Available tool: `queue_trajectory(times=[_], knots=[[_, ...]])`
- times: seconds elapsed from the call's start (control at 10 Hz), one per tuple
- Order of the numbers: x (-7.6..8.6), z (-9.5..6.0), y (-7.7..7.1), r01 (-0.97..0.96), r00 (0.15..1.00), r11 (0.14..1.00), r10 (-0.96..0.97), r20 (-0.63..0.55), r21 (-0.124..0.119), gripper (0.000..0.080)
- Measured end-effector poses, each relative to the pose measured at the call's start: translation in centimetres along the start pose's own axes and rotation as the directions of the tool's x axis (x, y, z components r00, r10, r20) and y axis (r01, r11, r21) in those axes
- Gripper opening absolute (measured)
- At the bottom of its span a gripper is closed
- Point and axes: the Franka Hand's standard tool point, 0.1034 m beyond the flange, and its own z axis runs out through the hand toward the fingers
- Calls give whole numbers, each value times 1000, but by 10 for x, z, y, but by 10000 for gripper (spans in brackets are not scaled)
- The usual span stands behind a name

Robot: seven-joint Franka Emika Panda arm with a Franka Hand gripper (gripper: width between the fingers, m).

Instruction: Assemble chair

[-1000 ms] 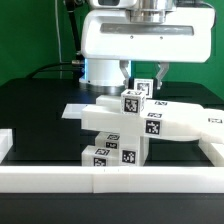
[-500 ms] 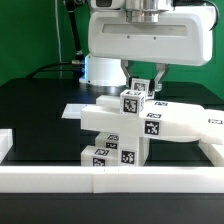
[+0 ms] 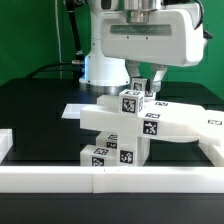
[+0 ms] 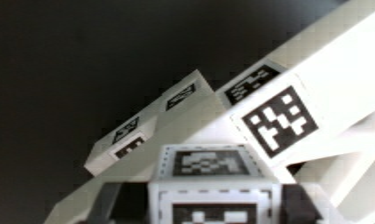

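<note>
Exterior view: the chair [image 3: 122, 130], partly assembled from matte-white tagged pieces, stands on the black bench [image 3: 40, 115] close to the white border rail [image 3: 110, 178] that runs along the bench's near edge. A wide flat slab crosses the stack and overhangs toward the exterior view's right; a tagged block sits beneath it and a small tagged post [image 3: 133, 100] rises from its top. The jaws [image 3: 142, 84] are directly over that post, closed to a narrow gap and gripping its upper end. The arm's white housing fills the area above. A thin flat white sheet [image 3: 75, 111] lies on the bench behind the chair.

Wrist view: the post [image 4: 212, 176] appears close up with its tag facing the camera. Beyond it the slab [image 4: 255, 110] extends away, carrying several tags. The fingertips are visible at the bottom, on either side of the post.
</note>
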Motion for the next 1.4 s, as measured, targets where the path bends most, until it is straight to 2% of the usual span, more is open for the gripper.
queue_trajectory(times=[0.2, 0.3, 0.4, 0.5, 0.7, 0.9, 1.1, 1.4], knots=[[0, 0, 0, 59, 998, 998, -59, -1, -2, 291], [-1, 1, 0, 114, 993, 993, -114, -6, -11, 476], [-1, 1, 1, 190, 982, 982, -190, -8, -15, 597], [-1, 1, 0, 304, 953, 952, -304, -8, -18, 640], [-1, 1, 0, 490, 871, 871, -491, -5, -19, 647], [-2, 1, 0, 689, 724, 724, -690, 0, -25, 649], [-2, 1, 1, 790, 612, 612, -791, 5, -28, 649], [0, 1, 2, 917, 399, 398, -917, 15, -33, 649]])
